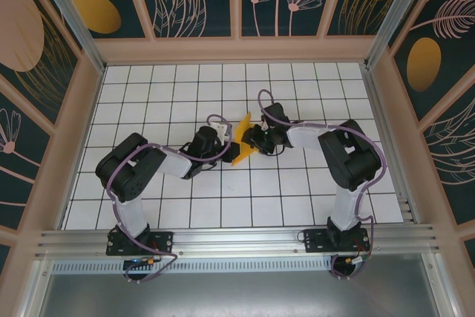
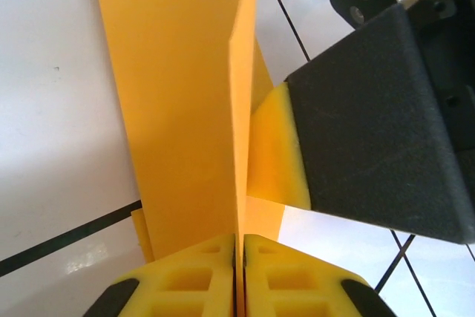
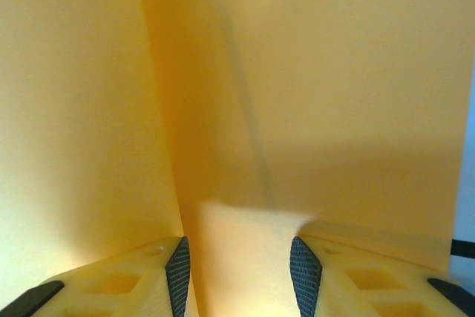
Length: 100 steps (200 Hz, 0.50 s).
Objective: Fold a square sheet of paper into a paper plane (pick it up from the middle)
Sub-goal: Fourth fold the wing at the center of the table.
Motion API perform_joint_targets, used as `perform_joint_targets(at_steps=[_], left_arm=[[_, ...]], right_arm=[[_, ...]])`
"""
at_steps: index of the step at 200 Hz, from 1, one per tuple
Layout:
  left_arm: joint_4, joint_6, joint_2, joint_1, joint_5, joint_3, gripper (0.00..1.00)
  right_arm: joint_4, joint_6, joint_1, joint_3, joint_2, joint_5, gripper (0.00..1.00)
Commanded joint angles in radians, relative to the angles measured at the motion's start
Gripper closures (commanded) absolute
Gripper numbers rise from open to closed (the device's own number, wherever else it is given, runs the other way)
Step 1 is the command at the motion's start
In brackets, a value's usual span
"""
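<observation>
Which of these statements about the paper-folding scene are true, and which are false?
1. The left gripper is shut on the square sheet of paper. True.
2. The paper lies flat and unfolded on the table. False: it is folded, with a flap standing up between the grippers.
3. The right gripper has its fingers apart, with paper between them. True.
4. The two grippers are at opposite ends of the table. False: they meet at the paper near the middle.
</observation>
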Motion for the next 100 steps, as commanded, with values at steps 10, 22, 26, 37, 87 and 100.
perform_joint_targets(at_steps=[10, 22, 26, 37, 87, 100], left_arm=[[-0.011, 0.028, 0.009, -0.002, 0.017, 0.024, 0.89], [-0.011, 0.032, 0.008, -0.002, 0.027, 0.029, 0.89], [-0.012, 0.034, 0.009, -0.002, 0.03, 0.03, 0.89], [-0.023, 0.039, 0.01, -0.002, 0.038, 0.038, 0.89], [-0.041, 0.045, 0.024, -0.001, 0.071, 0.061, 0.89], [-0.047, 0.046, 0.029, -0.003, 0.078, 0.067, 0.89]], right_arm=[[0.023, -0.113, -0.058, -0.097, -0.054, 0.023, 0.56], [0.08, -0.149, -0.079, -0.122, -0.099, -0.035, 0.56], [0.102, -0.161, -0.086, -0.134, -0.117, -0.052, 0.56], [0.135, -0.192, -0.097, -0.154, -0.151, -0.08, 0.56], [0.168, -0.256, -0.104, -0.146, -0.179, -0.112, 0.56], [0.166, -0.261, -0.103, -0.126, -0.15, -0.113, 0.55]])
